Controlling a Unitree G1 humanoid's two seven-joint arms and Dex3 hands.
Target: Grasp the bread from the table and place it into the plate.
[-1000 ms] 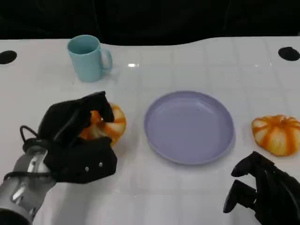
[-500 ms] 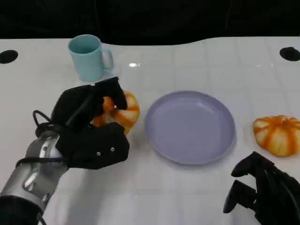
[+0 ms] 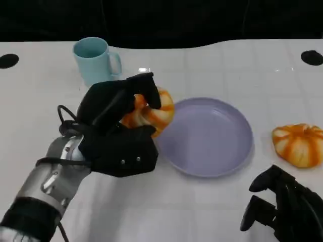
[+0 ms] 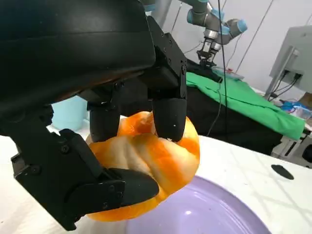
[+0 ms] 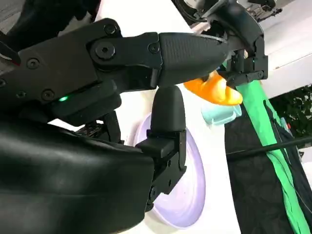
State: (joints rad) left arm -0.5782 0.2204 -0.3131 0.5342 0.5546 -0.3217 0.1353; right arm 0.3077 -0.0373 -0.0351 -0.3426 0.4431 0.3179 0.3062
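Observation:
My left hand (image 3: 118, 131) grips an orange-and-white bread (image 3: 154, 112) and holds it lifted above the table, just at the left rim of the lilac plate (image 3: 212, 136). In the left wrist view the fingers (image 4: 168, 112) clamp the bread (image 4: 161, 163) from above and below, with the plate (image 4: 209, 217) under and beyond it. A second bread (image 3: 299, 144) lies on the table right of the plate. My right hand (image 3: 282, 209) rests low at the near right, fingers apart, holding nothing. The right wrist view shows the plate (image 5: 192, 204) and the carried bread (image 5: 214, 90) beyond it.
A light blue mug (image 3: 95, 60) stands at the back left, close behind my left hand. Black round holes (image 3: 311, 57) mark the white table's far corners. Bare table lies in front of the plate.
My left hand has carried the bread up and to the right, from the table left of the plate to the plate's left rim. The right hand has stayed put.

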